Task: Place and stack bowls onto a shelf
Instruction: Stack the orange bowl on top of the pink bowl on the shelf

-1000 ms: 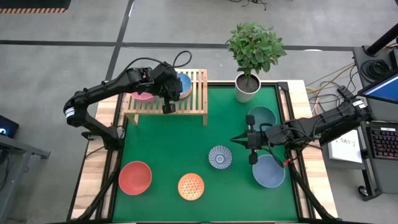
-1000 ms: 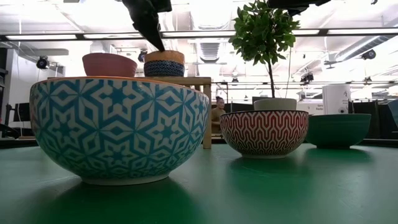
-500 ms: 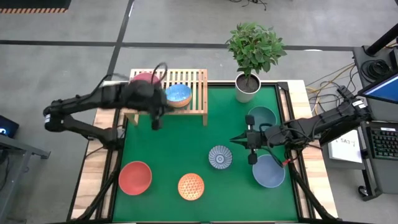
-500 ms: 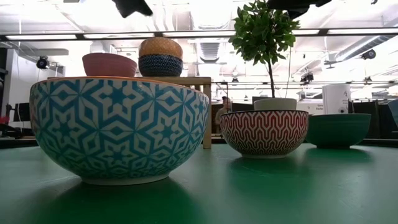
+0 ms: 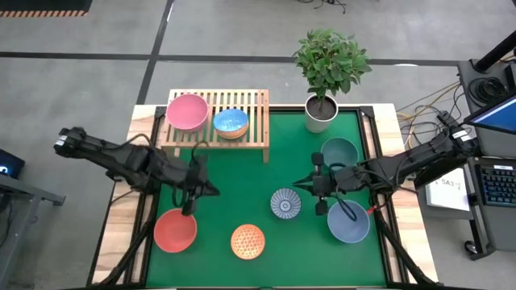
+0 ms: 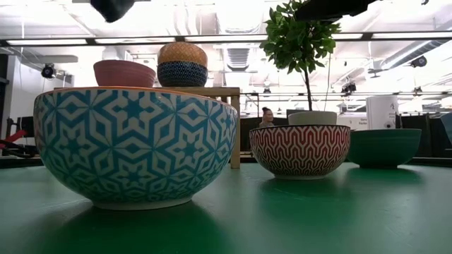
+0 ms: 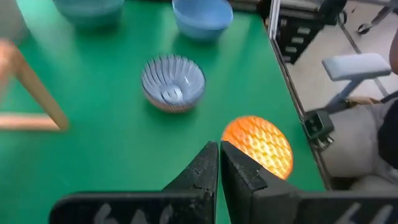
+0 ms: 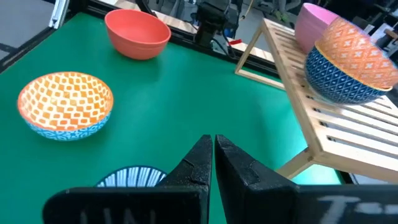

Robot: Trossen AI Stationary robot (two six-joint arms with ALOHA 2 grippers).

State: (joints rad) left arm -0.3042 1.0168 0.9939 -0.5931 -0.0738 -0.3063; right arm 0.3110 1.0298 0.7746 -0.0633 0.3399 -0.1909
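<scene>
My left gripper (image 5: pixel 196 193) is shut and hangs over the green table just beyond the red bowl (image 5: pixel 175 229), touching nothing. My right gripper (image 5: pixel 317 193) is shut too and hovers between the blue-white patterned bowl (image 5: pixel 285 203) and the slate-blue bowl (image 5: pixel 348 221). On the slatted shelf (image 5: pixel 256 121) stand the pink bowl (image 5: pixel 187 111) and an orange patterned bowl (image 8: pixel 348 43) nested in a dark blue patterned one (image 8: pixel 339 84). A second orange patterned bowl (image 5: pixel 247 241) and the dark teal bowl (image 5: pixel 339 151) rest on the table.
A white plant pot (image 5: pixel 321 113) with a leafy plant stands at the table's far edge, right of the shelf. The shelf's right end (image 5: pixel 260 105) is bare slats. Green table shows between the shelf and the blue-white bowl (image 7: pixel 173 83). A person (image 6: pixel 268 116) is in the room behind.
My left gripper has drawn back from the stacked bowls on the shelf and swung toward the table's near edge, ending over the table just beyond the red bowl. The orange bowl on the stack now shows tipped up as a dome in the low view.
</scene>
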